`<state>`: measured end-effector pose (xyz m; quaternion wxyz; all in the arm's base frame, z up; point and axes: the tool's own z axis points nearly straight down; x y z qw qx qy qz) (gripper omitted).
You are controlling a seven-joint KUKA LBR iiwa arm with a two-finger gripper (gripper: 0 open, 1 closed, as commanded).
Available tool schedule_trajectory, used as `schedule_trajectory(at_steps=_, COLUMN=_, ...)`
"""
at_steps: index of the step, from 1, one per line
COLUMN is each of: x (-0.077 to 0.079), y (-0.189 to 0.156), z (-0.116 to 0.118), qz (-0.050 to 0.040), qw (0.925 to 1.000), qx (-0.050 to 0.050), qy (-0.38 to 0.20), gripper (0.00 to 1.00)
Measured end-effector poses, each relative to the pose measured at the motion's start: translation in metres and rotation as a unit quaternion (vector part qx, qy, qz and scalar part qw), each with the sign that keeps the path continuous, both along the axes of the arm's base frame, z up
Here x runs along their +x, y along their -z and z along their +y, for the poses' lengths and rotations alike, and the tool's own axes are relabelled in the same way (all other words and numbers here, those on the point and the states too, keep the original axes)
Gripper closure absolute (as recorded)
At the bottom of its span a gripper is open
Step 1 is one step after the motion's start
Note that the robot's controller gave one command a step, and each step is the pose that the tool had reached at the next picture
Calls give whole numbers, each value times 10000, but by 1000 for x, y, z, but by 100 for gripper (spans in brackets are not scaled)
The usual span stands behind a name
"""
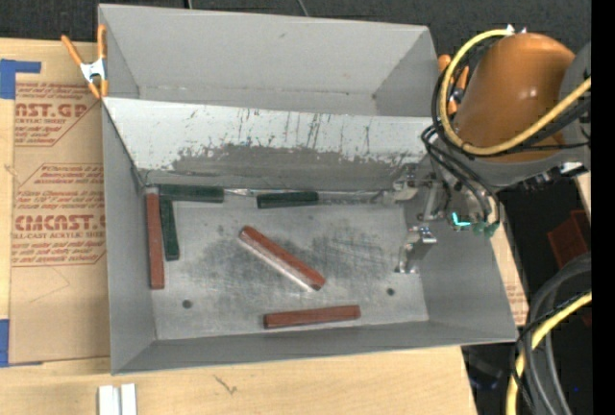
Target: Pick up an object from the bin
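Gripper (411, 257): set low at the right side of the bin (259, 48), above bare floor; its spread cannot be told.
Slanted red stick (282, 257): laid mid-floor, nothing touching it.
Level red stick (311, 316): laid along the front wall.

The bin (259, 58) is grey sheet metal with a matt finish. Its floor (356, 250) is scuffed and streaked with dark rubbed marks. The reddish-brown bars (312, 316) look smooth and dull, like painted wood or plastic. The slanted bar (281, 257) carries a pale sheen along one edge. The dark green bars (286, 200) are matt. The arm's orange cover (519, 91) is smooth, glossy plastic, and its yellow cables (452, 86) have a slick sheath.
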<state>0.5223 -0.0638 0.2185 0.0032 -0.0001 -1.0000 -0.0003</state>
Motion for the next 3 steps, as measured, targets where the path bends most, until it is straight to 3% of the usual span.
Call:
schedule_trajectory(at_steps=1, x=2, y=-4, z=0, qz=-40, qw=10000, qx=-5, qy=-5, gripper=0)
schedule_trajectory(at_steps=2, x=-7, y=47, z=11, qz=-72, qw=9999, qx=-8, qy=-116, gripper=0)
schedule_trajectory(at_steps=3, x=-14, y=144, z=38, qz=-67, qw=9999, qx=-2, qy=145, gripper=100)
